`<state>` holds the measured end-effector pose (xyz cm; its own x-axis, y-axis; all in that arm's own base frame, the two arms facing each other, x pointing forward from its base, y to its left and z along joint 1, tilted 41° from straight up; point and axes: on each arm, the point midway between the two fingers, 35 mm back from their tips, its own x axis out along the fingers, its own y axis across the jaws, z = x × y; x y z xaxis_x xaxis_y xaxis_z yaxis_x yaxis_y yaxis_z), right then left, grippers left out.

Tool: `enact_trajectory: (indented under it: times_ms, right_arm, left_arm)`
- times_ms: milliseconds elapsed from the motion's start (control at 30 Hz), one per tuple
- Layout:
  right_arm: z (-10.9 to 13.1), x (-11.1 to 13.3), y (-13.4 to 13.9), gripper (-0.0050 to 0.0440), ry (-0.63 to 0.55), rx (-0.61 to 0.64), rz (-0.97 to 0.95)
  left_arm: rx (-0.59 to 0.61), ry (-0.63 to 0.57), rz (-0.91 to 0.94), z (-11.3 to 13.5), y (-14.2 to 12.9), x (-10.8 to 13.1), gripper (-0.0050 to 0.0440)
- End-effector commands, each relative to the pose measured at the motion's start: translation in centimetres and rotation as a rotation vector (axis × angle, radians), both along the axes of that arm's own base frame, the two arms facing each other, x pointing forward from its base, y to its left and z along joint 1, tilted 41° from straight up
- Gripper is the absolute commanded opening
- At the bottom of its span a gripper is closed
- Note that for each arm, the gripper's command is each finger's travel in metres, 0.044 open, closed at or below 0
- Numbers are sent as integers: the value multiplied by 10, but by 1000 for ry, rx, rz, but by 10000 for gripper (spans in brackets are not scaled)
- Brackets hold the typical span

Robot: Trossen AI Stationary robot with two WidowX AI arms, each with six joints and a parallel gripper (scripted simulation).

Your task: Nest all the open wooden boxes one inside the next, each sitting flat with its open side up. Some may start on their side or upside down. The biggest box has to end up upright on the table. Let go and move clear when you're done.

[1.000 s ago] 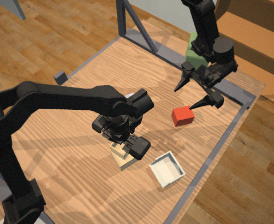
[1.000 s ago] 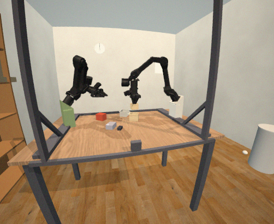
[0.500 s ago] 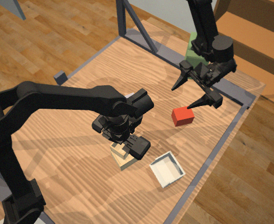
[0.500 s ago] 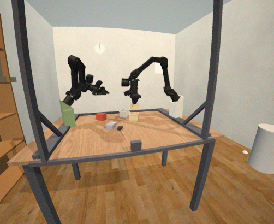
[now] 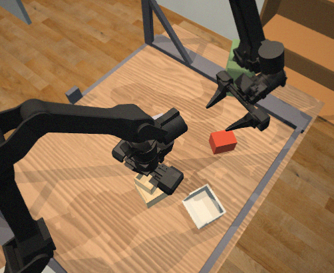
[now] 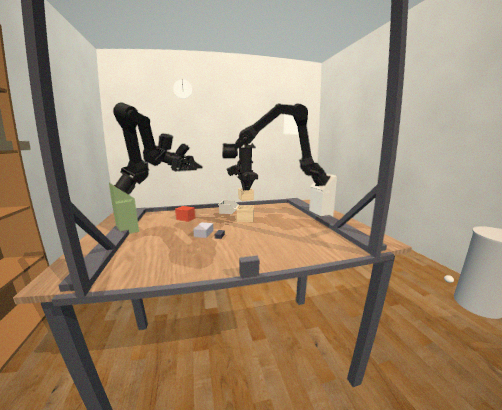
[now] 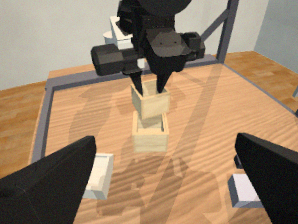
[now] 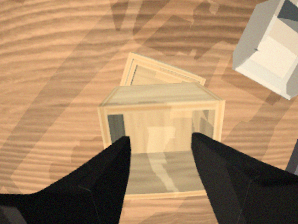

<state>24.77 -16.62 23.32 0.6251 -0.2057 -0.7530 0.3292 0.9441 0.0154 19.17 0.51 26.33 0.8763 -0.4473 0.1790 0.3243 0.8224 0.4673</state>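
Note:
A small light wooden box (image 5: 145,184) (image 6: 246,195) (image 7: 154,106) (image 8: 160,95) hangs open side up, held by my right gripper (image 6: 247,188) (image 7: 150,94) (image 8: 160,141), whose two fingertips are inside it against its side walls. A second light wooden box (image 5: 156,200) (image 6: 245,215) (image 7: 150,144) (image 8: 167,75) stands open side up on the table, below the held one and turned relative to it. A whitish open box (image 5: 203,207) (image 6: 228,207) (image 7: 100,175) (image 8: 270,55) stands upright beside them. My left gripper (image 5: 217,118) (image 6: 201,165) (image 7: 166,141) is wide open and empty, above the table near the red block.
The red block (image 5: 222,142) (image 6: 185,213) lies below my left fingers. A lavender block (image 6: 203,230) (image 7: 246,190) and a small dark block (image 6: 220,234) lie near each other. A green block-like object (image 5: 235,68) (image 6: 124,210) stands by my left arm's base.

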Motion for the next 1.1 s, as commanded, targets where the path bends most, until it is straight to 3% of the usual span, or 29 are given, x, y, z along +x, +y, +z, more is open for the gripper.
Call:
enact_trajectory:
  times_ms: [0,233,1067]
  right_arm:
    - [7,0,-1,251,-14,-9,3]
    - [3,2,-2,251,7,-36,46]
    - [3,2,-2,251,155,-490,589]
  left_arm:
    - [18,-16,4,9,-4,-1,400]
    - [4,-3,3,5,-3,-1,400]
    - [4,-3,3,5,-3,-1,400]
